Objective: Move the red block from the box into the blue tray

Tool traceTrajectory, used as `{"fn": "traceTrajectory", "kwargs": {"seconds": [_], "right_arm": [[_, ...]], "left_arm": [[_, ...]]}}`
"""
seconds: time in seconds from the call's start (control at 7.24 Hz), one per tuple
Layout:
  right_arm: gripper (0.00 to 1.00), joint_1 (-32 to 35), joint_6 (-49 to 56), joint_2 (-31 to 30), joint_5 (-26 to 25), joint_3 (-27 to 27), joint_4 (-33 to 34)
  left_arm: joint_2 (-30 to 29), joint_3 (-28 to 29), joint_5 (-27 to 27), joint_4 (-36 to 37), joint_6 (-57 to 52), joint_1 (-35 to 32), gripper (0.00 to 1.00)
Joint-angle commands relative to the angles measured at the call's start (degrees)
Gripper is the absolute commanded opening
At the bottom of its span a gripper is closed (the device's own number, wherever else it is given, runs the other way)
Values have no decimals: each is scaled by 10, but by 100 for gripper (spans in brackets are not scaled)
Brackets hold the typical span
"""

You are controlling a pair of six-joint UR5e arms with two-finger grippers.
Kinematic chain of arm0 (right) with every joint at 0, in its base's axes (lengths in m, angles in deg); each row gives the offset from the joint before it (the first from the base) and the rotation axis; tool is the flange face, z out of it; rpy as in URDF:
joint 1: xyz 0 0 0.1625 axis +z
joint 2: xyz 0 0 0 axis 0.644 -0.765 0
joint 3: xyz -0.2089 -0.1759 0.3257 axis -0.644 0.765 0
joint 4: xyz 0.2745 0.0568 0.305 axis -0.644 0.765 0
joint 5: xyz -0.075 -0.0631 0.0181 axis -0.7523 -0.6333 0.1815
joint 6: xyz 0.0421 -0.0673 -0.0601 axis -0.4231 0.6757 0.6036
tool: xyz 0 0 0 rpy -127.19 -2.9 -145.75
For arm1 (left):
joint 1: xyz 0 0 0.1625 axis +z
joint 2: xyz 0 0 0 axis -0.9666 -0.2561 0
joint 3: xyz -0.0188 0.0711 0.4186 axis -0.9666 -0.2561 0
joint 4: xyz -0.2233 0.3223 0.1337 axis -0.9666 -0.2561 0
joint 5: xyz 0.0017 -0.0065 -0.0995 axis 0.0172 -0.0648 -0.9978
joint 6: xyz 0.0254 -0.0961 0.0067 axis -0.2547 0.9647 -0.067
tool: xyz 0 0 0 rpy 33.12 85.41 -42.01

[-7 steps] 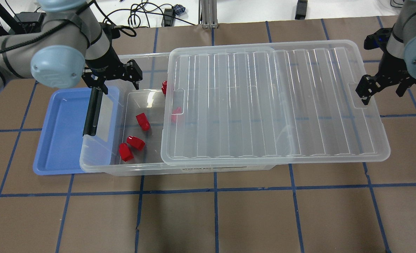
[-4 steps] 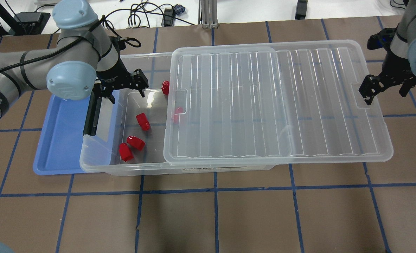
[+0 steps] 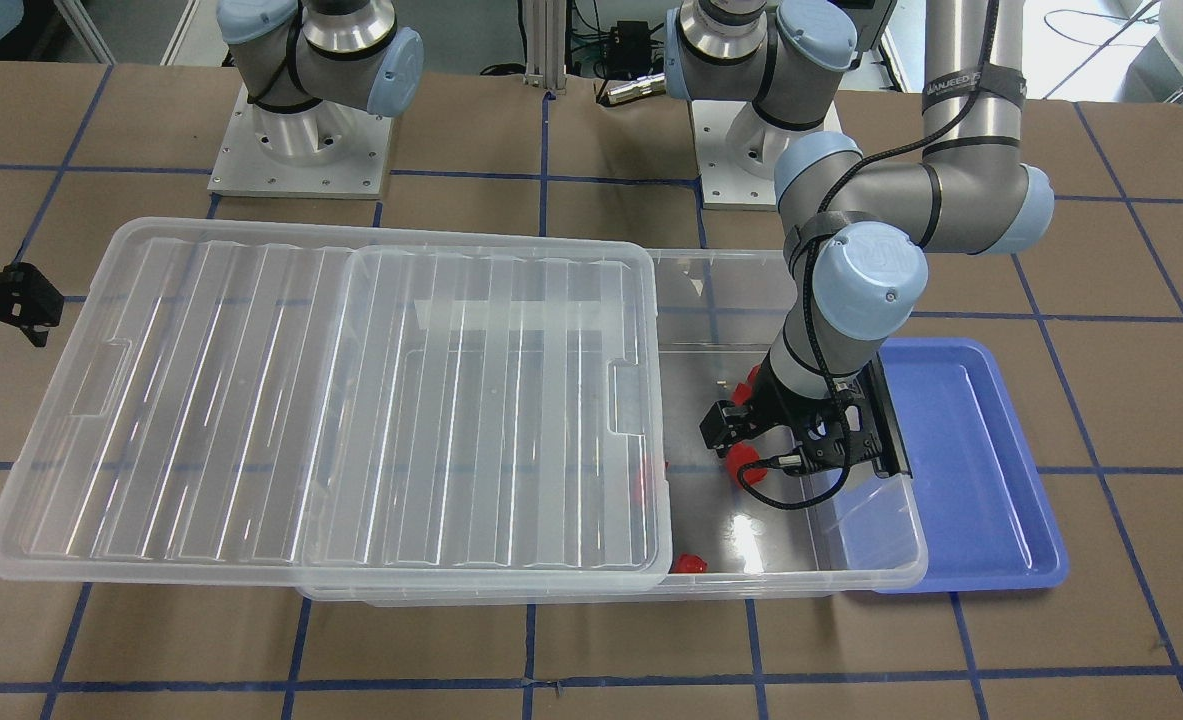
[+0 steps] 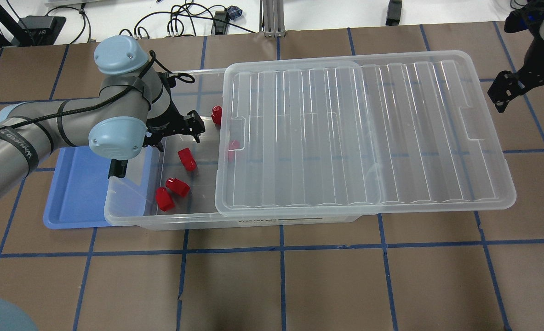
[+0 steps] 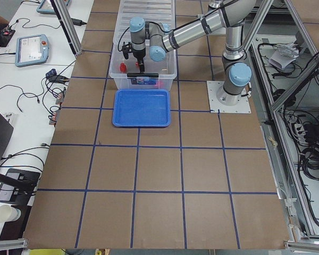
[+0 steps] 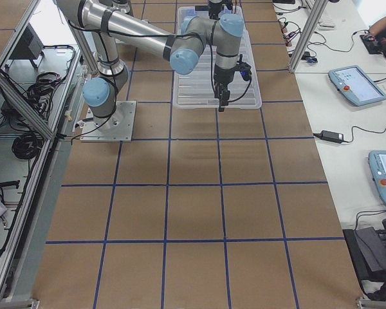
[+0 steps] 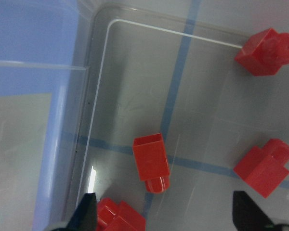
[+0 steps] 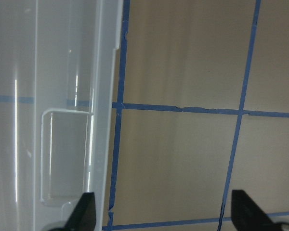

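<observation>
The clear box (image 4: 235, 221) has its ribbed lid (image 4: 363, 133) slid to the right, so its left end is uncovered. Several red blocks lie there: one (image 4: 186, 158) (image 7: 151, 156) below my left gripper, two (image 4: 177, 186) near the front wall, one (image 4: 216, 115) at the back. My left gripper (image 4: 179, 134) (image 3: 773, 445) (image 7: 166, 216) is open and empty above them. The blue tray (image 4: 76, 193) (image 3: 961, 450) lies partly under the box's left end and holds nothing. My right gripper (image 4: 527, 92) (image 8: 164, 216) is open and empty beyond the lid's right edge.
Another red block (image 4: 231, 147) shows through the lid's left edge. The black latch bar (image 4: 117, 169) runs along the box's left end, next to my left arm. The lid overhangs the box on the right. Brown table with blue tape lines lies all around.
My left gripper has moved down over the box's uncovered end. My right gripper has drawn up and away from the lid's right edge. The lid shifted slightly right.
</observation>
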Motion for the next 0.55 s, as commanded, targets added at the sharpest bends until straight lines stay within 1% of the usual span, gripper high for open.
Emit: {"fn": "traceTrajectory", "kwargs": {"seconds": [0.0, 0.14, 0.28, 0.41], "right_arm": [[100, -6, -2, -4, 1, 0, -3], [100, -6, -2, -6, 8, 0, -8], [100, -7, -2, -7, 8, -2, -7], [100, -7, -2, -8, 8, -3, -7]], "left_arm": [[-2, -27, 0, 30, 1, 0, 100], [-13, -38, 0, 78, -3, 0, 100], [-35, -45, 0, 108, -1, 0, 100], [-51, -46, 1, 122, 0, 0, 100]]}}
